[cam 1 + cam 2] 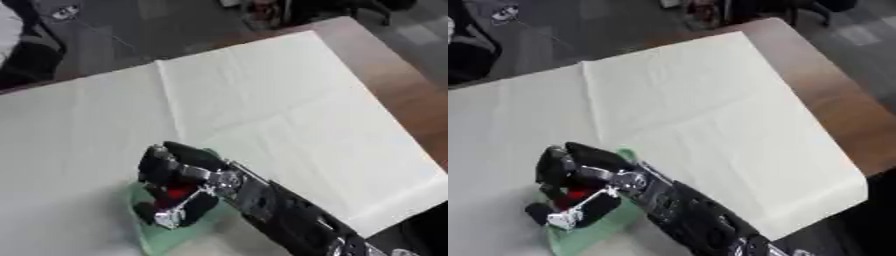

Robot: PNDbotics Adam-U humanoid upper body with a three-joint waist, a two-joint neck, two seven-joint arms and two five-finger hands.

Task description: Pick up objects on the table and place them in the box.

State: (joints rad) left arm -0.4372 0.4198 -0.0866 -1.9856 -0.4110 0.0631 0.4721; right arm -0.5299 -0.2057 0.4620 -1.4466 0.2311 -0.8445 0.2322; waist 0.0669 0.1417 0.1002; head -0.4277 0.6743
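Observation:
My right hand (181, 171) reaches in from the lower right, black with silver joints. Its fingers and thumb are curled round a small red object (178, 193), of which only a patch shows between them. The hand hovers over or rests on a pale green box (164, 237) near the front of the table; whether they touch I cannot tell. The box is mostly hidden by the hand, with only its green rim and a corner (579, 235) showing. My left hand shows in neither view.
A white cloth (262, 100) covers most of the table. Bare brown tabletop (398, 75) runs along the right side. Beyond the far edge lie dark floor and dark furniture (31, 55).

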